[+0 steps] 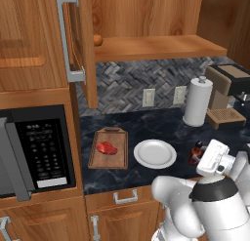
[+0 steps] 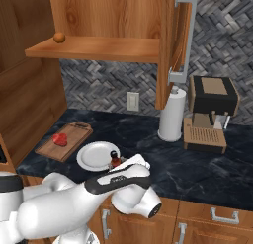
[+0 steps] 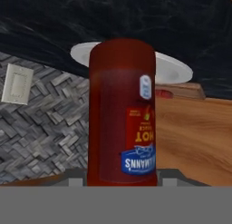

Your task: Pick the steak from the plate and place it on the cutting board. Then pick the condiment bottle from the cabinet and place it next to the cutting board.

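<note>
Above the dark counter at the plate's (image 1: 155,153) three o'clock, the gripper (image 1: 201,156) is clamping the condiment bottle (image 1: 196,152) — upright. Steak (image 1: 106,148) is lying on the cutting board (image 1: 109,148) — at nine o'clock.

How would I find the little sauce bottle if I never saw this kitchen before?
Look above the dark counter, just right of the round white plate. There the robot's gripper holds the condiment bottle. It is small, slim and dark red with a black cap, unlike the tall white paper-towel roll behind.

Red steak (image 1: 106,148) on brown cutting board (image 1: 119,157); white plate (image 1: 155,154); dark red-brown condiment bottle (image 3: 122,114), red label; black marbled table (image 1: 146,123); grey herringbone backsplash (image 1: 132,79).
</note>
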